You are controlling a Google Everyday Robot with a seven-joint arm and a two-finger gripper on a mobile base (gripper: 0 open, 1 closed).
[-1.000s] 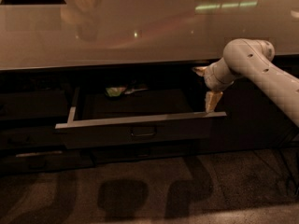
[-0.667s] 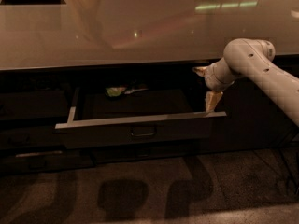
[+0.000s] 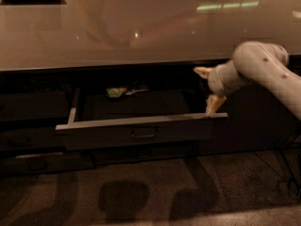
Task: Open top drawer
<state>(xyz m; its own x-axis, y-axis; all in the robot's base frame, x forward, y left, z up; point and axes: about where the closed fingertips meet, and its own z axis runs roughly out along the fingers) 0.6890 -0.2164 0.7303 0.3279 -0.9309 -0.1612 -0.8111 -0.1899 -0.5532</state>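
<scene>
The top drawer (image 3: 103, 134) stands pulled out from under the counter, its dark front facing me with a small loop handle (image 3: 144, 133) at its middle. Its inside is dark; a small greenish object (image 3: 115, 92) and a pale utensil (image 3: 136, 91) lie at the back. My gripper (image 3: 209, 88) is at the drawer's right end, on a pale arm (image 3: 263, 69) coming in from the right. It is open and holds nothing. One fingertip (image 3: 214, 105) points down onto the top edge of the drawer front; the other (image 3: 203, 71) points left above it.
A glossy pale counter top (image 3: 141, 27) runs across the whole view above the drawer. Dark cabinet fronts lie to the left (image 3: 33, 107) and right (image 3: 254, 126). A lower drawer edge (image 3: 37, 155) shows at bottom left. The speckled floor (image 3: 150, 192) carries shadows.
</scene>
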